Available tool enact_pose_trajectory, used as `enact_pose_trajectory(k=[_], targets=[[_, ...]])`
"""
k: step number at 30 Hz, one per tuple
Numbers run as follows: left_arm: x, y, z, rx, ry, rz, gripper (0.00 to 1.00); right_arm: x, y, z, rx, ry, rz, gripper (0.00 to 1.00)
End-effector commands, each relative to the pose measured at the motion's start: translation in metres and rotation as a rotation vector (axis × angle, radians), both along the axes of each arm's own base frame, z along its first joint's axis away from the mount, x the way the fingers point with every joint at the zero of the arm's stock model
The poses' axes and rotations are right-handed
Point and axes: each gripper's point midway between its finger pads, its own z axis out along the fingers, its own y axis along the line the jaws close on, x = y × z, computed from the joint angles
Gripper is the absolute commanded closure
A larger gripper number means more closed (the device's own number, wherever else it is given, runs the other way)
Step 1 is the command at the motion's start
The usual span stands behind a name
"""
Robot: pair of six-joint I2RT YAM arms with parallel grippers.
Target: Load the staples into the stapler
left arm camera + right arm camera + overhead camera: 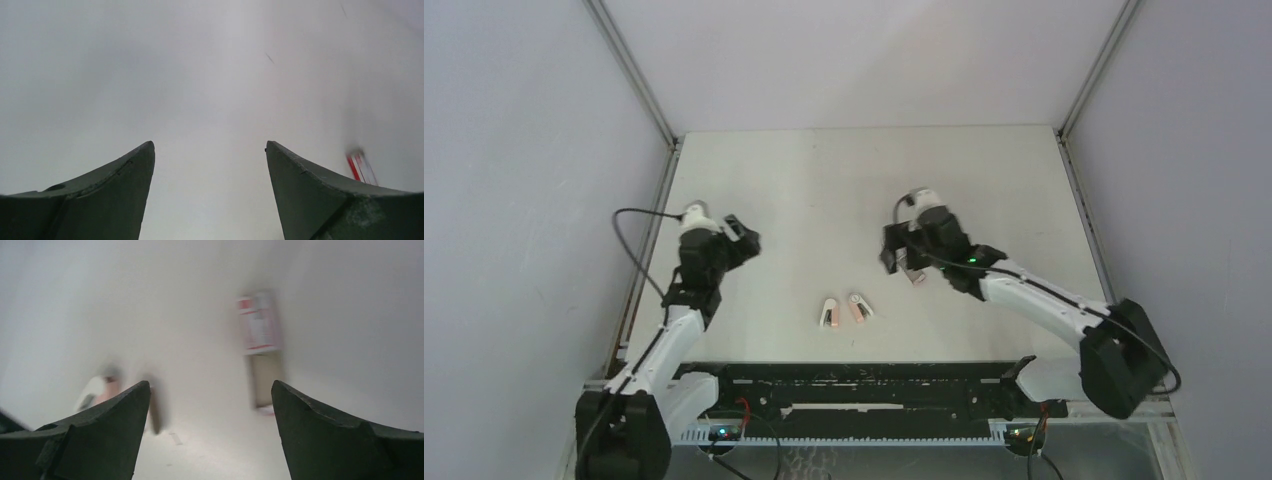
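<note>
Two stubby pink staplers (829,313) (861,308) lie side by side at the table's front middle. One stapler (97,390) shows blurred at the left of the right wrist view. The pinkish staple box (915,276) lies just under my right gripper (894,262). In the right wrist view the box's red-marked sleeve (257,322) lies slid off its open tray (265,382). A blurred dark brownish strip (156,412), part of the other stapler, stands beside the left finger. My right gripper (210,382) is open and holds nothing. My left gripper (746,240) (210,145) is open over bare table.
A small pale sliver (175,438) lies on the table between the right fingers. A red-striped edge (361,167) shows blurred at the right of the left wrist view. Metal frame posts (636,75) rise at the table's back corners. White walls enclose the table.
</note>
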Motion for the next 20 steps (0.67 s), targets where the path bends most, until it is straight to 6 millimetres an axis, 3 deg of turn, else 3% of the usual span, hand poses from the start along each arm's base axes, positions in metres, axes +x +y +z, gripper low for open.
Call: enact_pose_trajectory(k=[1,5,10,14,20], targets=[[0.007,0.105,0.035,0.099,-0.197,0.377,0.14,0.038,-0.082,0.033,0.101,-0.161,-0.176,0.11],[-0.017,0.150,0.030,0.254,-0.255,0.567,0.12,0.051,-0.155,0.049,0.165,-0.331,-0.358,0.12],[-0.015,0.159,0.030,0.349,-0.326,0.572,0.11,0.046,-0.217,0.037,0.128,-0.488,-0.540,0.10],[-0.004,0.162,0.028,0.390,-0.338,0.573,0.12,0.045,-0.239,0.017,0.066,-0.538,-0.592,0.10],[-0.011,0.172,0.030,0.408,-0.411,0.646,0.12,0.053,-0.252,0.006,0.002,-0.577,-0.634,0.10]])
